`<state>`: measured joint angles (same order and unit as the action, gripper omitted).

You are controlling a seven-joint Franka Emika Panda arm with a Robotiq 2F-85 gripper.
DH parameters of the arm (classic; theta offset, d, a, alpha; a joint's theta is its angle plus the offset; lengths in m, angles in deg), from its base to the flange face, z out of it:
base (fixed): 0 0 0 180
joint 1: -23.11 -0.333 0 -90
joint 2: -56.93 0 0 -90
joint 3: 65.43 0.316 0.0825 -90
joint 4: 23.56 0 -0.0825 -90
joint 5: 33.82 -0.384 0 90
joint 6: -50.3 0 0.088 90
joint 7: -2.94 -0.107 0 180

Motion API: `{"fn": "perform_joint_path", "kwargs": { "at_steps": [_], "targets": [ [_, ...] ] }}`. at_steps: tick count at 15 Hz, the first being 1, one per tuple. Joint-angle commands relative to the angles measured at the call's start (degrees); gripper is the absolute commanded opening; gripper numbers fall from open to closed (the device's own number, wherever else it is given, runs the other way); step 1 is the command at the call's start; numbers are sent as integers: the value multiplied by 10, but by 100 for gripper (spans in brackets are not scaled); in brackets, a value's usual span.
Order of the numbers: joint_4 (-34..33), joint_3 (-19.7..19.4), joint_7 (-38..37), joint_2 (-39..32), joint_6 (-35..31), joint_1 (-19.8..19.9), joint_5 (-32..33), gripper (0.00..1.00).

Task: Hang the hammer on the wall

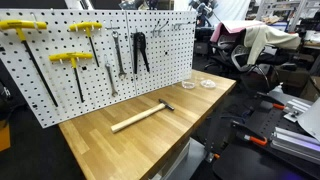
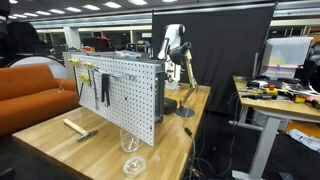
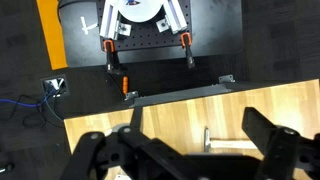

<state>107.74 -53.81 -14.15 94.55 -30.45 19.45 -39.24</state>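
Note:
The hammer (image 1: 142, 117) lies flat on the wooden table (image 1: 110, 150) in front of the wall, its pale handle pointing to the near edge and its dark head (image 1: 166, 105) to the far side. It also shows in an exterior view as the hammer (image 2: 78, 127) beside the pegboard. The wall (image 1: 60, 90) is a white pegboard standing upright on the table. My gripper (image 3: 195, 125) is open and high above the table with nothing between its fingers. In the wrist view the hammer (image 3: 232, 146) lies below, between the dark fingers (image 3: 268, 140).
Yellow T-handled tools (image 1: 72, 60), wrenches (image 1: 115, 55) and black pliers (image 1: 140, 50) hang on the pegboard. A glass and a clear dish (image 1: 187, 84) sit at the table's far end. The glass (image 2: 129, 140) and the clear dish (image 2: 133, 165) stand near the table edge. My arm (image 2: 176, 45) rises at the table's end.

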Motion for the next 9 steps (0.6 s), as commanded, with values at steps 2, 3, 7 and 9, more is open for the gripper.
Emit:
{"fn": "perform_joint_path", "kwargs": {
  "at_steps": [2,3,7,9],
  "targets": [
    [2,1,9,-1,-3,-7,-6,100],
    [8,4,15,0,-15,-13,-12,100],
    [32,30,19,-22,-49,-41,-26,100],
    [47,54,11,-42,-96,-51,-10,100]
  ]
}}
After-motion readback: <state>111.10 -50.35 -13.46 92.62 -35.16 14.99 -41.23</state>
